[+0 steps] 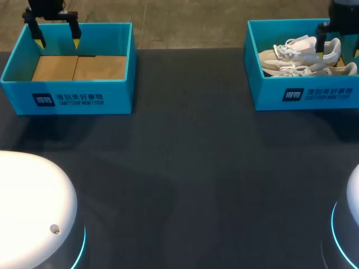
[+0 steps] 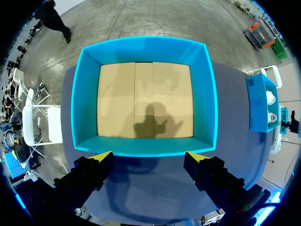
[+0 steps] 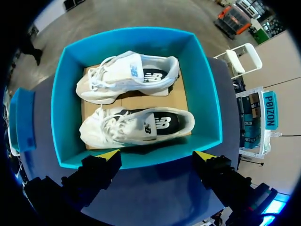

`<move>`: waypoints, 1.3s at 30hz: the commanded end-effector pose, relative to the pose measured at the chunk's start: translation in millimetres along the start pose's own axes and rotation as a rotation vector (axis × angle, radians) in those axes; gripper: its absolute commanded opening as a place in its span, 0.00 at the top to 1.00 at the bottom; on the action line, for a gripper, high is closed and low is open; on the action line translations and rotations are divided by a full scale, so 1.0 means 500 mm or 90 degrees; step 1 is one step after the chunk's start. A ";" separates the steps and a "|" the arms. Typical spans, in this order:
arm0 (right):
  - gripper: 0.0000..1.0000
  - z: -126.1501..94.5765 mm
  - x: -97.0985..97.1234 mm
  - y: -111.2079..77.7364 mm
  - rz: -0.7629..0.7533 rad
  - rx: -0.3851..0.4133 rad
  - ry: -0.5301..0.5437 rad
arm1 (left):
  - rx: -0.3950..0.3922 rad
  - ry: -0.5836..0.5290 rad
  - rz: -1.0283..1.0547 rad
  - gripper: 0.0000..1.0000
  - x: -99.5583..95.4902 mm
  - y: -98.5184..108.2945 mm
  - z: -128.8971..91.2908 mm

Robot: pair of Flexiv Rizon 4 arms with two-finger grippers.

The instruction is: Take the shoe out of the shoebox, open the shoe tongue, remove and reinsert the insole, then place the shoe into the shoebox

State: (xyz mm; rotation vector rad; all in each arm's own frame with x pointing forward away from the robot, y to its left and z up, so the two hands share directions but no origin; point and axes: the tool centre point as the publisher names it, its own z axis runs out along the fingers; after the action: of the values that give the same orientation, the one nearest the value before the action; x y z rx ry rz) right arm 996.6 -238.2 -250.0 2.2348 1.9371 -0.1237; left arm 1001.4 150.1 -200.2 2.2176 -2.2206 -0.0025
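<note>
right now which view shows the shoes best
The right wrist view: both shoes lie whole in the shoebox, seen from above. The head view has them partly hidden by the box wall and right gripper. The left wrist view shows only tiny white bits.

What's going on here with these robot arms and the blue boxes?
Nothing is being held yet. The right gripper hangs open above the shoebox, which holds a pair of white shoes lying side by side on its cardboard floor. The left gripper hangs open above the empty box. No shoe has been taken out.
</note>
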 end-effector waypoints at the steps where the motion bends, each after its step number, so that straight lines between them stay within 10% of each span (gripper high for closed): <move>1: 0.00 0.013 -0.011 0.023 -0.008 0.008 0.000 | 0.001 0.000 0.000 0.00 0.000 0.002 0.000; 5: 0.00 0.030 -0.033 0.043 -0.013 0.016 0.004 | 0.001 0.000 0.000 0.00 0.000 0.002 0.000; 8: 0.26 0.044 -0.046 0.052 -0.013 0.025 0.001 | 0.001 0.000 0.000 0.00 0.000 0.002 0.000; 15: 0.44 0.072 -0.053 0.056 -0.024 0.039 -0.004 | 0.001 0.000 0.000 0.00 0.000 0.002 0.000; 39: 0.32 0.144 -0.103 0.064 -0.028 0.080 -0.008 | 0.001 0.000 0.000 0.00 0.000 0.002 0.000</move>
State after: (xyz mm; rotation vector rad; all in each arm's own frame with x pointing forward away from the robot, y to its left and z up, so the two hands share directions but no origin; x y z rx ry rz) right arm 1016.5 -304.0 -303.2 2.2506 2.0176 -0.2570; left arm 1001.4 150.1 -200.2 2.2176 -2.2206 -0.0025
